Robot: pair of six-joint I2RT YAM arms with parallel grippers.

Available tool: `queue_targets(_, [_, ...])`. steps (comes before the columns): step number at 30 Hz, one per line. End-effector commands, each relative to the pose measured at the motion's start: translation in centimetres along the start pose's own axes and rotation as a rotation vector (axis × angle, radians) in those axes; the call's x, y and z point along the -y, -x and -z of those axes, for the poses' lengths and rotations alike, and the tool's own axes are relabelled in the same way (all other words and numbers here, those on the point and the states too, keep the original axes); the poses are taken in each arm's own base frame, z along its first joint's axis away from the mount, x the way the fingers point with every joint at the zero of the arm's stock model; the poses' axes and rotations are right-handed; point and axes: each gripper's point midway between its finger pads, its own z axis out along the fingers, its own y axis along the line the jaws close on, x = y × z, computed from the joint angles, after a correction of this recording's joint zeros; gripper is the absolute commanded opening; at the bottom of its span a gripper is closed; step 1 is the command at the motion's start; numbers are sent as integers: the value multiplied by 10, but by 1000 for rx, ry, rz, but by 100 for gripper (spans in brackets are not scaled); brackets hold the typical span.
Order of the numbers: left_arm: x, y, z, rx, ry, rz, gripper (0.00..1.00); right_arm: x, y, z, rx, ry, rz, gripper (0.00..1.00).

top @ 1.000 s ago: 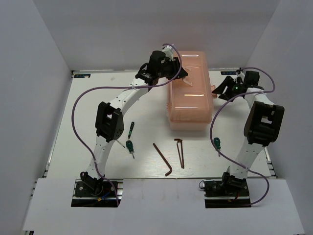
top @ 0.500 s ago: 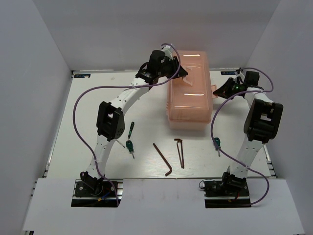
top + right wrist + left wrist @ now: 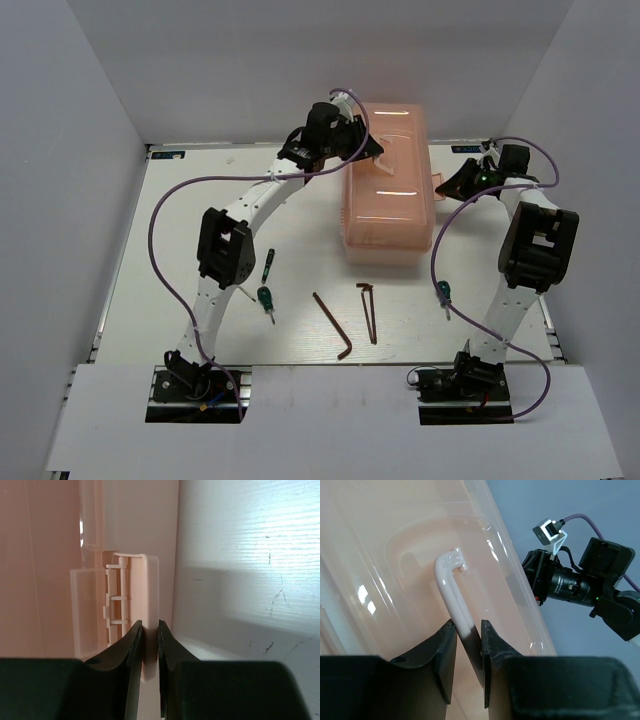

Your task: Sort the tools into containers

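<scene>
Toolbox [image 3: 390,205] translucent glossy pink plastic; lid handle [image 3: 447,587] smooth white plastic; table [image 3: 280,340] matt white, faintly grained.

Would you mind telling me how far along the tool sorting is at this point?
Done: nothing is sorted yet, and the toolbox is shut. In hand: the left fingers grip its handle and the right fingers pinch the latch, apparently to open it. Left: open the box, then put away the green screwdrivers and two hex keys lying on the table.

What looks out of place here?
Nothing stands out. The translucent salmon-pink plastic toolbox sits closed, left tool gripping its pale lid handle, right tool its side latch; green-handled screwdrivers and dark hex keys lie loose in front.
</scene>
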Motion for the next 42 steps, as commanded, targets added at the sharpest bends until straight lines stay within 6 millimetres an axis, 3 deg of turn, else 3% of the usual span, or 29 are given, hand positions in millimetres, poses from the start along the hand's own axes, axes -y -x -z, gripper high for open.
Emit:
queue_targets(1, [32, 36, 38, 64, -3, -101, 0, 6, 23, 6, 61, -68, 93, 0])
queue_targets(7, [29, 66, 75, 122, 34, -108, 0, 12, 23, 6, 56, -79, 79, 0])
queue_targets(10, [8, 62, 84, 121, 77, -101, 0, 13, 21, 4, 50, -77, 72, 0])
queue_targets(12, [3, 72, 98, 144, 90, -99, 0, 13, 22, 6, 54, -76, 78, 0])
queue_targets(13, [-2, 66, 99, 135, 96, -94, 0, 13, 21, 6, 51, -76, 76, 0])
queue_targets(14, [-13, 72, 107, 147, 118, -86, 0, 14, 20, 6, 49, -78, 72, 0])
queue_targets(17, [-19, 73, 120, 151, 137, -87, 0, 15, 22, 8, 56, -81, 71, 0])
queue_targets(21, [-47, 86, 152, 188, 213, -101, 0, 16, 23, 9, 59, -80, 69, 0])
queue_targets(22, [-60, 76, 156, 164, 240, -92, 0, 16, 22, 9, 57, -81, 67, 0])
queue_targets(24, [-69, 83, 176, 193, 284, -109, 0, 17, 23, 9, 60, -80, 70, 0])
queue_targets(25, [-82, 71, 180, 167, 310, -89, 0, 18, 23, 10, 60, -83, 60, 0])
queue_targets(27, [-90, 73, 196, 185, 359, -113, 0, 17, 24, 11, 60, -80, 61, 0])
queue_targets(31, [-127, 52, 216, 155, 452, -89, 0, 17, 23, 10, 59, -79, 57, 0])
queue_targets(37, [-164, 29, 230, 104, 551, -79, 0, 16, 22, 11, 58, -76, 54, 0])
queue_targets(40, [-174, 19, 236, 83, 573, -70, 0, 15, 21, 11, 53, -64, 51, 0])
queue_targets(42, [-187, 17, 244, 80, 615, -53, 12, 12, 18, 10, 45, -44, 50, 0])
